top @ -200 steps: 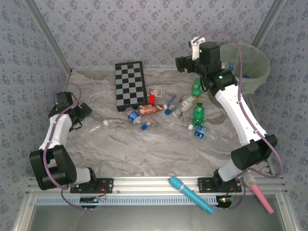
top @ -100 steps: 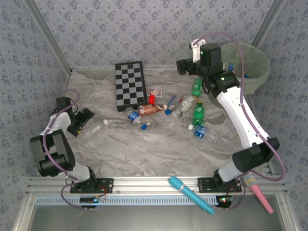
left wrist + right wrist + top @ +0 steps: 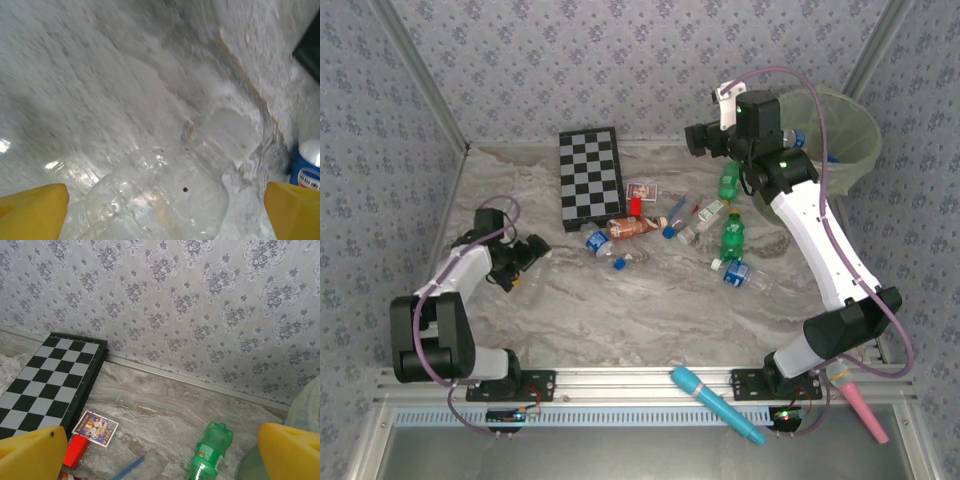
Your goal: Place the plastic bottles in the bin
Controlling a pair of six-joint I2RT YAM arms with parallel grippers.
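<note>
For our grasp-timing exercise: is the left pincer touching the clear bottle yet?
Apart. In the left wrist view the clear bottle lies between the yellow fingers of the open left pincer, with bare table visible either side.

clear bottle [image 3: 160,200] blurred, cropped below, bin [image 3: 860,150] rim partly hidden

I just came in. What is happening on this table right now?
The job here is moving plastic bottles into the bin. The left hand, open, is low around a clear bottle at the left of the table, not yet closed on it. The right hand is open and empty, raised near the bin. Several bottles lie mid-table.
</note>
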